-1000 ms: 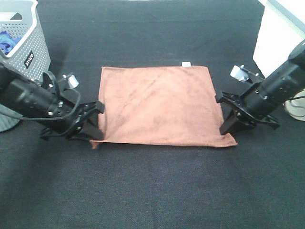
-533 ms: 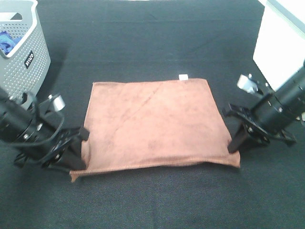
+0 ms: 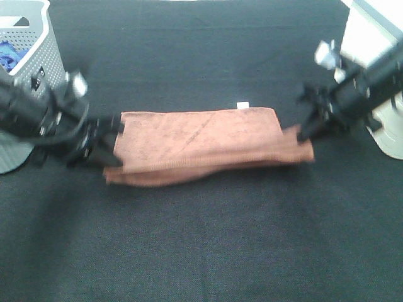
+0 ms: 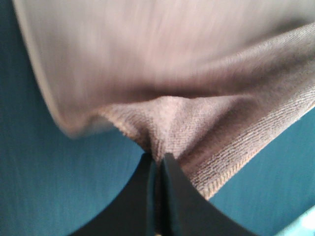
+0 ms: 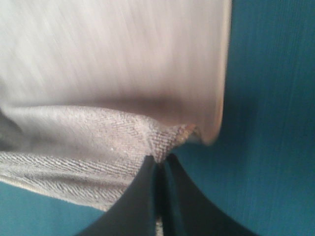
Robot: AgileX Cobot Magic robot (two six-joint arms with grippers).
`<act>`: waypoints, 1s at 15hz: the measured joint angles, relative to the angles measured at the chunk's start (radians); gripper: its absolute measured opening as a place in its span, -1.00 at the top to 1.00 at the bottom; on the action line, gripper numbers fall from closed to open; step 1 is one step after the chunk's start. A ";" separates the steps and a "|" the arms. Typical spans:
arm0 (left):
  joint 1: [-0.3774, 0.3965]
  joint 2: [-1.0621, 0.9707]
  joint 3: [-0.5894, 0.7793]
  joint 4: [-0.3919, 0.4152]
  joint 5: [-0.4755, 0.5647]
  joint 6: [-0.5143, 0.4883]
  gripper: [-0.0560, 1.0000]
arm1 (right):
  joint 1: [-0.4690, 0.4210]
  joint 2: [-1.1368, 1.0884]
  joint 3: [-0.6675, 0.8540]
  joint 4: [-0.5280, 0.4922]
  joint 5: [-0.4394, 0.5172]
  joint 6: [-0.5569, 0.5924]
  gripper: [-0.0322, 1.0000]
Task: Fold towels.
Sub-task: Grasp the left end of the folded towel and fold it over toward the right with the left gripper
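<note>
Seen from high up, the towel (image 3: 201,135) lies on the black table (image 3: 201,251) as a wide band, its long axis running left to right and its white tag (image 3: 242,104) on the far edge. The left gripper (image 3: 114,150) and right gripper (image 3: 307,131) are at its ends (both blurred). The left wrist view shows the jaws pressed together on a fold of cloth. In the right wrist view they pinch a corner.

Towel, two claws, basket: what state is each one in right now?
Towel: half folded, front edge held up at both corners.
Left gripper: shut on one front corner.
Right gripper: shut on the other front corner.
Basket: upright, open-topped, something blue inside.
</note>
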 joint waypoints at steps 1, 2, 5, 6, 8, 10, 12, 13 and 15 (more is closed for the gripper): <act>0.000 0.000 0.000 0.000 0.000 0.000 0.89 | 0.000 0.000 0.000 0.000 0.000 0.000 0.94; 0.000 0.018 -0.055 0.008 -0.008 -0.004 0.89 | 0.000 0.025 -0.076 0.000 0.008 0.009 0.94; 0.000 0.120 -0.248 0.048 -0.025 -0.009 0.89 | 0.000 0.160 -0.315 -0.028 0.078 0.048 0.94; 0.000 0.145 -0.296 0.074 -0.052 -0.009 0.89 | 0.000 0.198 -0.380 -0.039 0.082 0.056 0.94; 0.000 0.198 -0.395 0.159 -0.113 -0.011 0.89 | 0.000 0.289 -0.514 -0.072 0.086 0.093 0.94; 0.000 0.237 -0.433 0.203 -0.150 -0.012 0.89 | 0.000 0.351 -0.593 -0.079 0.088 0.102 0.94; 0.000 0.275 -0.440 0.224 -0.218 -0.012 0.89 | 0.000 0.423 -0.656 -0.079 0.088 0.102 0.94; 0.000 0.275 -0.440 0.224 -0.218 -0.012 0.89 | 0.000 0.423 -0.656 -0.079 0.088 0.102 0.94; -0.001 0.301 -0.442 0.224 -0.263 -0.012 0.89 | 0.000 0.467 -0.676 -0.077 0.077 0.102 0.94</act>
